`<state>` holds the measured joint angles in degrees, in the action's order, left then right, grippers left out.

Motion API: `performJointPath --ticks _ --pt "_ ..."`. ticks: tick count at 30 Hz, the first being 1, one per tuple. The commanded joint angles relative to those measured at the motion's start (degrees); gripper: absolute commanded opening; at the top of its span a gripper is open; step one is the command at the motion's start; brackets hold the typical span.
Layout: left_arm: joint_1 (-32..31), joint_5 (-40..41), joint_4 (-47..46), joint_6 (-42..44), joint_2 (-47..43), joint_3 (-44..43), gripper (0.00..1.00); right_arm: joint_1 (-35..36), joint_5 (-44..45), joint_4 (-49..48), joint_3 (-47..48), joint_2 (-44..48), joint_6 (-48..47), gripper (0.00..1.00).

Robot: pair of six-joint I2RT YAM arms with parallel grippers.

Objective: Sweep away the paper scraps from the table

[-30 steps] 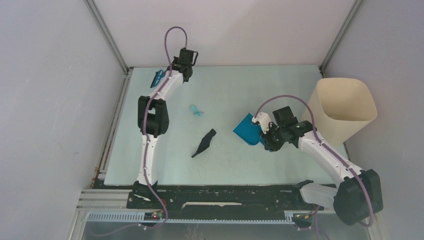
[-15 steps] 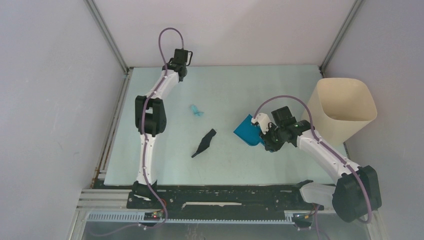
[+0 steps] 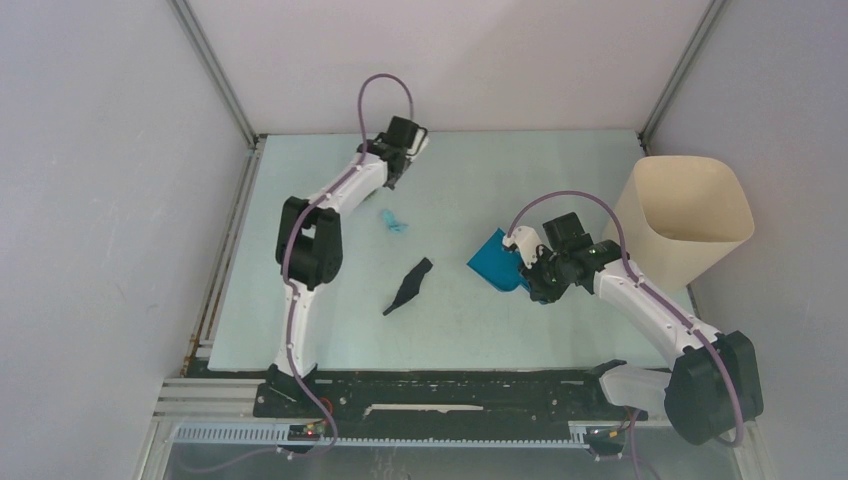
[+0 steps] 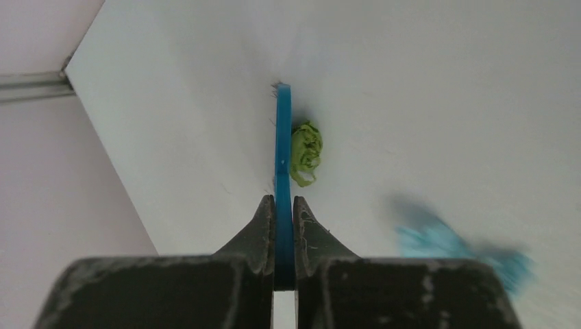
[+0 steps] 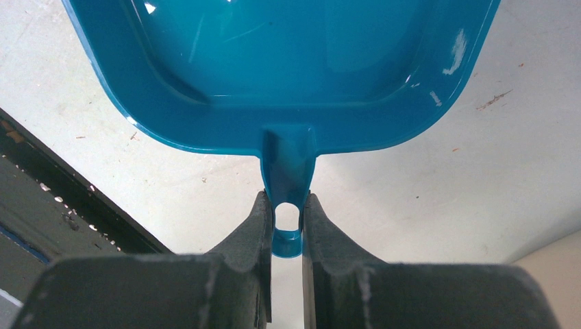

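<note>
My left jaws are clamped on the blue brush [image 4: 283, 147], seen edge-on near the far side of the worktop [image 3: 560, 170]. A green paper scrap [image 4: 305, 153] sits right against its face. A cyan scrap [image 3: 392, 221] and a dark scrap [image 3: 409, 285] lie nearer me, both apart from the dustpan [image 5: 288, 62], whose handle tab my right jaws pinch. I judge this the gathering stroke. Next I should drag the brush toward the dustpan, held low so the green wad cannot slip round its edge.

green scrap [image 4: 305, 152] | cyan scrap [image 3: 392, 221] | black scrap [image 3: 408, 286] | blue brush [image 4: 282, 137] | blue dustpan [image 5: 274, 62]
</note>
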<state>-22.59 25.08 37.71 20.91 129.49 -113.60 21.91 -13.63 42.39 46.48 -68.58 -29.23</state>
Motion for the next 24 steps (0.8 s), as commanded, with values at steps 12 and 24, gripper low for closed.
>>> performJointPath --ticks 12,24 --pt "-16.25 -4.34 17.05 -14.79 -24.64 13.88 0.0 -0.96 -0.2 -1.24 -0.01 1.8 -0.29 0.1" --pt "-18.65 -17.63 6.78 -31.68 -46.09 31.52 0.0 -1.34 -0.04 -1.56 -0.01 -0.69 -0.31 0.1"
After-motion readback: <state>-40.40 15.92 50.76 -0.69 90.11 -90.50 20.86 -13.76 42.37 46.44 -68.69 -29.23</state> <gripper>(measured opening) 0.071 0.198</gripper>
